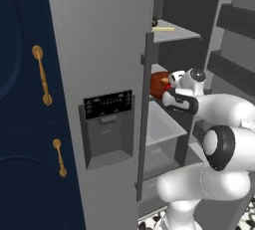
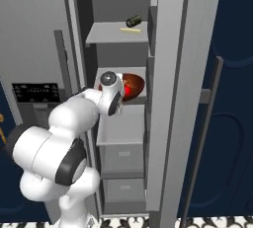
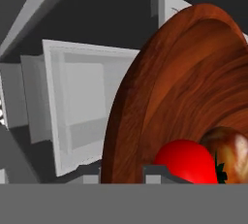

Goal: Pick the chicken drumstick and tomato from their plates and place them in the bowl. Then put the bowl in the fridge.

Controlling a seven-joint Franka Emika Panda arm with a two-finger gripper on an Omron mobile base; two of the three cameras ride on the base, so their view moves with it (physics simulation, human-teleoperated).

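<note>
The fridge (image 1: 99, 50) stands open, and my arm reaches into it. The reddish-brown bowl (image 2: 133, 83) is at the middle shelf (image 2: 121, 69), and I cannot tell whether it rests there. My gripper (image 2: 121, 93) is shut on the bowl's near rim. Close up in the hand view, the bowl (image 3: 184, 87) holds the red tomato (image 3: 186, 162) and the brown chicken drumstick (image 3: 233, 152), and my gripper (image 3: 123, 174) sits at its rim. In the left base view the bowl (image 1: 158, 84) shows just past my gripper (image 1: 168, 88). The plates are out of view.
An upper shelf (image 2: 106, 37) carries a dark object (image 2: 133, 21) and a yellow stick (image 2: 129, 30). Grey drawers (image 2: 121, 155) sit below the bowl. The right fridge door (image 2: 170, 74) stands close beside my arm. Navy cabinets (image 1: 25, 124) with brass handles (image 1: 42, 74) flank the fridge.
</note>
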